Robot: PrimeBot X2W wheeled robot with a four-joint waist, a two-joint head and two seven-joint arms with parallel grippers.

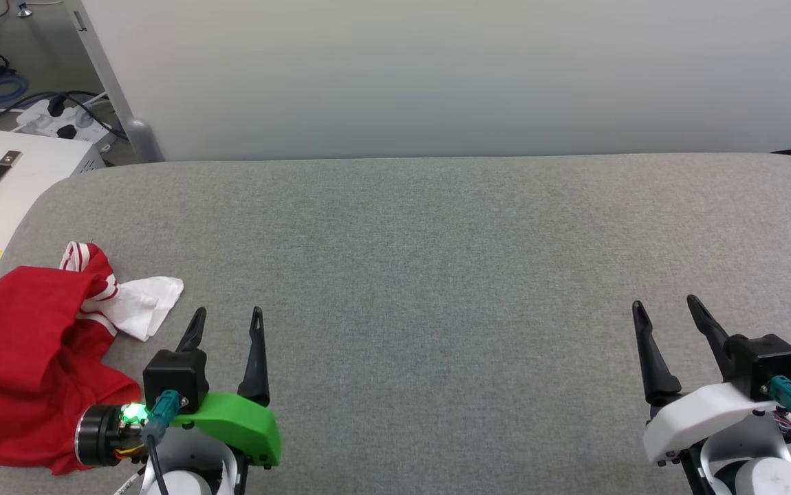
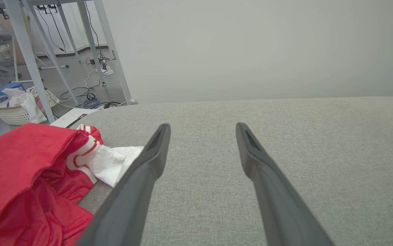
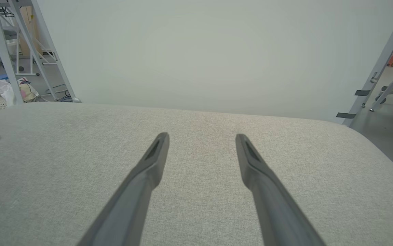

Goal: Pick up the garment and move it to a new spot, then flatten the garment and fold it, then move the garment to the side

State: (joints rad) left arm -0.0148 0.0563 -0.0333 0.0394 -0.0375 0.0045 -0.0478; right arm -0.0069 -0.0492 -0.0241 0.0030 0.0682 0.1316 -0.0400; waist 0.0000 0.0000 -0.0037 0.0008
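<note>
A grey table (image 1: 437, 275) sits before a white wall (image 1: 437, 69). The shirt (image 1: 31, 344) lies in a red heap at the table's left end, a white sleeve sticking out. The left gripper (image 1: 228, 315) is just beside it, fingers wide apart, empty. The right gripper (image 1: 664, 303) is far off, also wide and empty. The left wrist view adds a basket (image 2: 15, 114) on the floor; the head view, a white box (image 1: 3, 185).

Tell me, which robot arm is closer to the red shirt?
Left. The left arm is right beside the shirt, its open jaws just right of it. The right arm is far off across the table, jaws open too.
</note>
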